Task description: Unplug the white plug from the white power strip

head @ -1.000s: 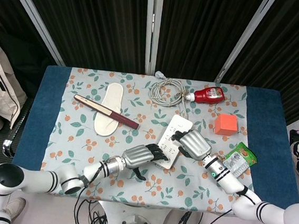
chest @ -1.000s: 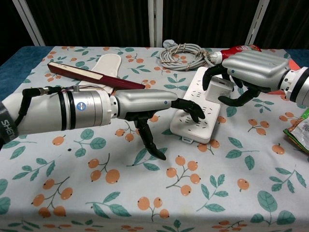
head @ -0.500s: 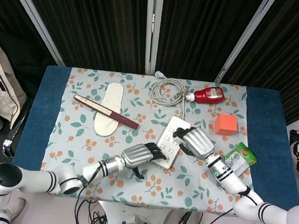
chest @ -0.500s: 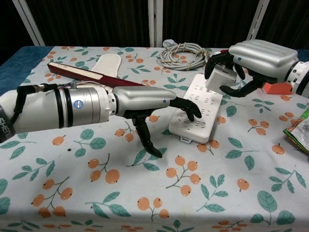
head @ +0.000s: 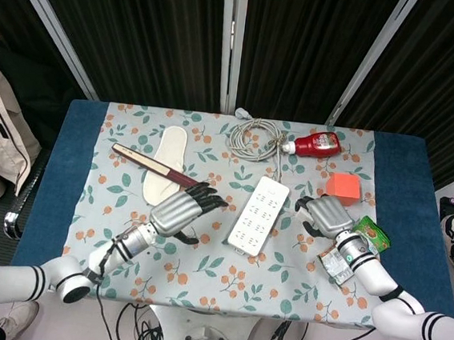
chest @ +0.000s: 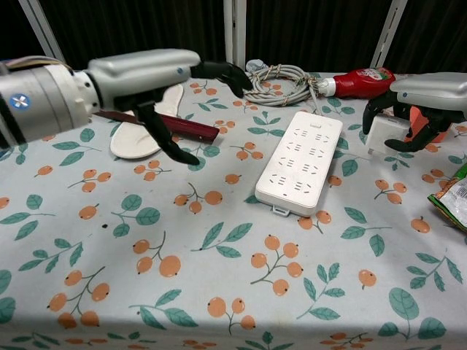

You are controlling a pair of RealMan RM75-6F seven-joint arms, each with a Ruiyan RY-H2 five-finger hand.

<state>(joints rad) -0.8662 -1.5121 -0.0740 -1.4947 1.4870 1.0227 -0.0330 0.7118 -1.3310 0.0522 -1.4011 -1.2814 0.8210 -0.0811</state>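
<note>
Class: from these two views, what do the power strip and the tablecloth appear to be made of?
Power strip: probably hard plastic, smooth matt white, with crisp moulded socket slots. Tablecloth: likely woven fabric, printed with orange berries and green leaves; it lies soft and flat.

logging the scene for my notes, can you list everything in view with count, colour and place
power strip: 1, white, table centre, nothing plugged in
plug: 1, white, held in the right hand, off the strip
coiled cable: 1, white, far edge, beyond the strip
ketchup bottle: 1, red, lying at far right
block: 1, orange, right of the strip
snack packet: 1, green, right edge
insole: 1, white, left of centre
flat stick: 1, dark red, across the insole
tablecloth: 1, white, leaf and orange print
left hand: 1, silver, raised, empty, left of the strip
right hand: 1, silver, grips the plug
</note>
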